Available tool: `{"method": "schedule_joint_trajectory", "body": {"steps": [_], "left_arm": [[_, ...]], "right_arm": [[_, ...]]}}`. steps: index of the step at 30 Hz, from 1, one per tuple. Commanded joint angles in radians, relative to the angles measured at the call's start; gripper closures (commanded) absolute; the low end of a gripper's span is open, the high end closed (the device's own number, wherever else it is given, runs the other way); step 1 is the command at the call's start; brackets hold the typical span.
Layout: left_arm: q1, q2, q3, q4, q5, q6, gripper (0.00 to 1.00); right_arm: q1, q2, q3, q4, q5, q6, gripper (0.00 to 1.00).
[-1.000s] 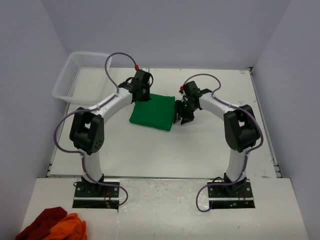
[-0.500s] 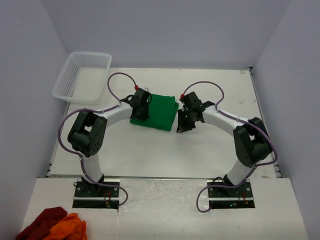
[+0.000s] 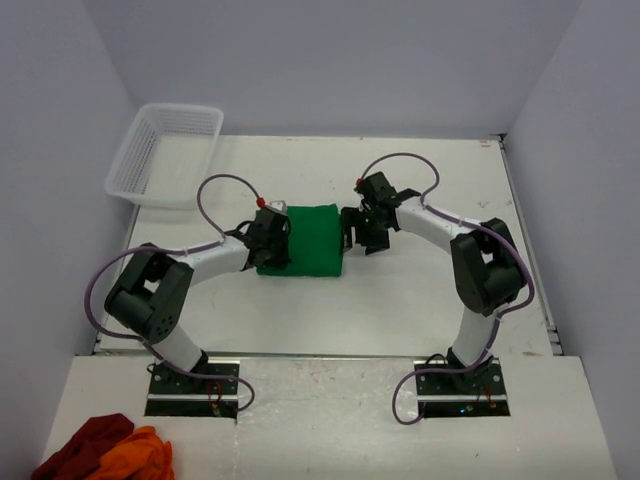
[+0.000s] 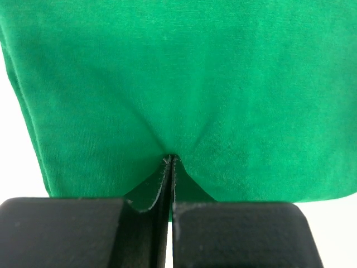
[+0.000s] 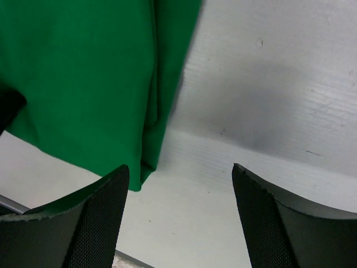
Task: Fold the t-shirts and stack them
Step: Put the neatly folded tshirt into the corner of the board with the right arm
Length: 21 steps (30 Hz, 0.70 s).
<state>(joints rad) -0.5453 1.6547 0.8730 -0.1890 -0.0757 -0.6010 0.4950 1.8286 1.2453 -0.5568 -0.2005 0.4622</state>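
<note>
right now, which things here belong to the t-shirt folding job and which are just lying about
In the job:
folded bright green cotton t-shirt
left tool, pinched shut on its edge
right tool, open beside it

Lying about:
white plastic mesh basket, far left corner
dark red and orange cloths, heaped at the near left

No text, label, brand, number or sign can be read in any of the views. The folded bright green cotton t-shirt (image 3: 312, 240) shows only plain cloth, with no legible lettering.
</note>
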Motion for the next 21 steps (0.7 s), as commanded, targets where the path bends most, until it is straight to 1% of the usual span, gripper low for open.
{"method": "schedule_joint_trajectory", "body": {"steps": [1, 4, 6, 8, 16, 21], "left_arm": [[-0.013, -0.068, -0.077, -0.018, 0.025, -0.019, 1.0], [-0.024, -0.116, -0.1, -0.024, 0.03, -0.026, 1.0], [-0.034, -0.142, -0.117, -0.024, 0.034, -0.034, 1.0], [-0.045, -0.156, -0.121, -0.024, 0.037, -0.046, 1.0], [-0.099, -0.165, -0.12, -0.024, 0.045, -0.074, 1.0], [-0.113, -0.188, -0.126, -0.027, 0.047, -0.079, 1.0]], "right_arm": [[-0.007, 0.038, 0.109, -0.031, -0.026, -0.045, 0.25], [-0.006, 0.069, 0.131, -0.029, -0.065, -0.046, 0.24], [-0.006, 0.07, 0.114, 0.0, -0.108, -0.036, 0.24], [-0.006, 0.072, 0.103, 0.017, -0.109, -0.027, 0.24], [0.008, 0.121, 0.057, 0.069, -0.149, 0.01, 0.25], [0.011, 0.152, 0.039, 0.1, -0.175, 0.036, 0.27]]}}
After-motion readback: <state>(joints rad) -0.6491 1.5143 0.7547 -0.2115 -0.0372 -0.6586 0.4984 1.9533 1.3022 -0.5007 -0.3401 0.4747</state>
